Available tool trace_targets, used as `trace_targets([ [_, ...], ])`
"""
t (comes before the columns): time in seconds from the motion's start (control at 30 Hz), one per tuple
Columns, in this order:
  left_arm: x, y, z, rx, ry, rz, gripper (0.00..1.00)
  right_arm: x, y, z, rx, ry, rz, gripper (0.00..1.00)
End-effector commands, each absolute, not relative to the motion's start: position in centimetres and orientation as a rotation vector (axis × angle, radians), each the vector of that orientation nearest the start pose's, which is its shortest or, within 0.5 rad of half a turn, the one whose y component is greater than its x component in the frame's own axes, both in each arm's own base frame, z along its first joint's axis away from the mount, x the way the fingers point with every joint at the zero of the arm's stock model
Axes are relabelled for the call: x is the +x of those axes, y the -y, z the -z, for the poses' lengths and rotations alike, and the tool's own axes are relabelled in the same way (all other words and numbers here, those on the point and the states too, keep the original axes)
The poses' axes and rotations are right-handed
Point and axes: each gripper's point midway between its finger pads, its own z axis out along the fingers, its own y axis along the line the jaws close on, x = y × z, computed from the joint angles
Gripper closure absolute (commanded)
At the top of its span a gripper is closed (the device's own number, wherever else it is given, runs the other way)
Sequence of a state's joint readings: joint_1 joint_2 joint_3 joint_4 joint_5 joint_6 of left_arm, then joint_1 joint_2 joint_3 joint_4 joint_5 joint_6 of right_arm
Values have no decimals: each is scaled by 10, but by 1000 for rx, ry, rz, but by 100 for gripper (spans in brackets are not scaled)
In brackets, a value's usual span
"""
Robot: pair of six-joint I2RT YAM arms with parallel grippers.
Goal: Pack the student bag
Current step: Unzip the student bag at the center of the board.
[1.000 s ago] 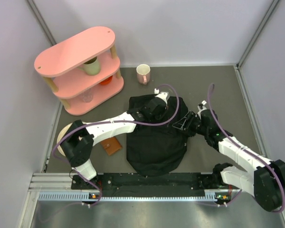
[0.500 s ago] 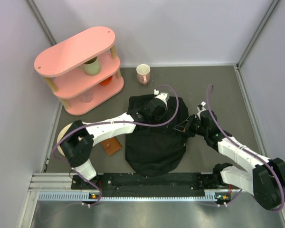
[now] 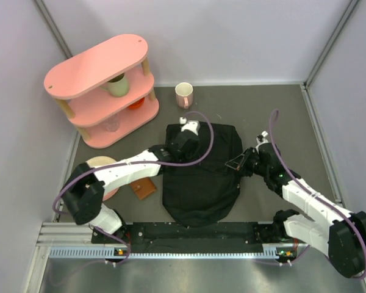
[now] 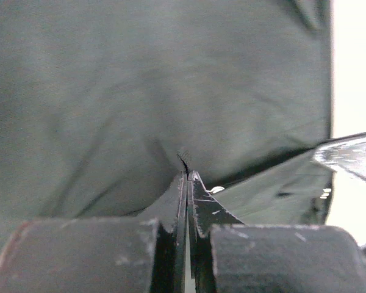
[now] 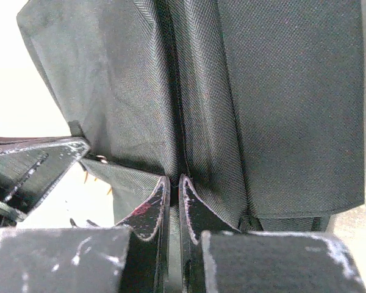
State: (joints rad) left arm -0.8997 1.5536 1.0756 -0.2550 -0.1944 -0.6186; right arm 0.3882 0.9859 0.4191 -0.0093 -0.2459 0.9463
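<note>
The student bag (image 3: 201,180) is a large black fabric backpack lying flat in the middle of the table. My left gripper (image 3: 182,139) is over its far left corner. In the left wrist view the left gripper (image 4: 186,175) is shut, pinching a small dark tab on the bag, with creases running out from the tips. My right gripper (image 3: 235,163) is at the bag's right edge. In the right wrist view the right gripper (image 5: 174,180) is shut on a fold of the woven fabric (image 5: 274,104).
A pink three-tier shelf (image 3: 85,70) stands at the far left, with a green mug (image 3: 117,85) and an orange thing (image 3: 136,105) on it. A pink-handled mug (image 3: 183,94) stands behind the bag. A brown wallet (image 3: 144,188) and a pink disc (image 3: 104,163) lie left of it.
The right gripper has shut on the bag's right edge. The left arm has swung left.
</note>
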Motion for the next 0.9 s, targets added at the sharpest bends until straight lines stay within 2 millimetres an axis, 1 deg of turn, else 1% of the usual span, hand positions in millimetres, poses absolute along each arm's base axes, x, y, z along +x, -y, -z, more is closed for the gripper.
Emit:
trace_targets([
  [0.0,283,242,-120,101,-2337,327,100,264,-160,-104,563,-2216,-844,100],
  [0.03,286,228,-128,64,-2317,316,100,264,-157,-104,571,-2208,-830,100],
  [0.07,283,214,-120,59,-2322,267,100,263,-156,-103,568,-2210,-821,100],
  [0.1,281,203,-116,48,-2332,235,100,262,-154,-102,572,-2209,-814,100],
  [0.17,280,179,-112,6,-2335,171,100,260,-151,-100,583,-2212,-801,100],
  [0.23,278,160,-109,-37,-2343,121,100,260,-149,-99,585,-2209,-789,100],
  [0.27,275,154,-103,-41,-2353,102,100,260,-149,-99,579,-2209,-789,100],
  [0.3,273,152,-102,-48,-2357,102,100,260,-149,-100,572,-2209,-790,100],
  [0.37,272,150,-104,-53,-2354,106,100,260,-151,-105,551,-2207,-804,100],
  [0.4,272,149,-106,-59,-2349,105,94,259,-151,-105,553,-2215,-797,94],
  [0.43,271,148,-108,-59,-2349,105,87,260,-150,-111,543,-2202,-798,88],
  [0.47,273,150,-113,-61,-2338,117,69,260,-149,-114,537,-2199,-790,82],
  [0.5,273,153,-116,-51,-2339,135,58,258,-148,-114,535,-2208,-777,68],
  [0.53,274,154,-123,-49,-2324,150,47,260,-147,-124,516,-2189,-775,57],
  [0.57,274,154,-127,-52,-2318,151,33,260,-146,-127,510,-2187,-767,45],
  [0.6,275,152,-132,-59,-2303,144,29,258,-143,-130,512,-2194,-743,31],
  [0.63,275,150,-137,-61,-2288,144,25,258,-140,-136,503,-2182,-731,25],
  [0.7,275,145,-145,-73,-2265,137,17,257,-138,-146,488,-2170,-719,19],
  [0.8,271,139,-148,-79,-2255,118,13,252,-139,-158,458,-2162,-737,16],
  [0.87,267,133,-145,-93,-2263,101,12,249,-141,-164,448,-2153,-765,16],
])
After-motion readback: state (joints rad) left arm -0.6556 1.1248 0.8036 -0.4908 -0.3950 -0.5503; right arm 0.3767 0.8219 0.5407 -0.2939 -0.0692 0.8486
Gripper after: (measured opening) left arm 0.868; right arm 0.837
